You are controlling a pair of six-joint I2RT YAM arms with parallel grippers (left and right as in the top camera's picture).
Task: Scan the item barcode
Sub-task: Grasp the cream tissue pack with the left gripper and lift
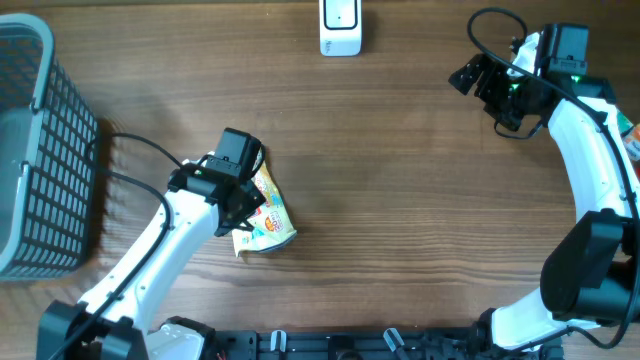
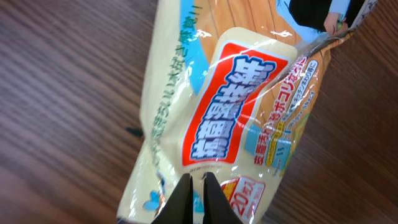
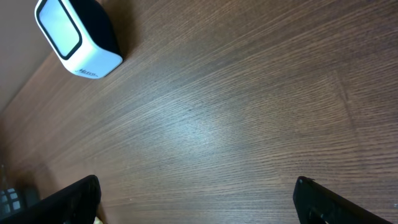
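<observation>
The item is a pale yellow plastic packet (image 1: 270, 218) with a red and blue label, left of the table's middle. My left gripper (image 1: 238, 200) is shut on it. In the left wrist view the two black fingertips (image 2: 198, 185) pinch the packet's (image 2: 230, 112) near edge, and the packet stretches away from them over the wood. No barcode shows on the side I see. The white scanner (image 1: 340, 28) stands at the far edge, and it is also at the right wrist view's top left (image 3: 78, 38). My right gripper (image 1: 485, 90) hangs open at the far right over bare wood (image 3: 196, 186).
A grey mesh basket (image 1: 40, 150) stands at the left edge of the table. A colourful item (image 1: 632, 140) peeks in at the right edge behind the right arm. Cables trail from the left arm across the wood towards the basket.
</observation>
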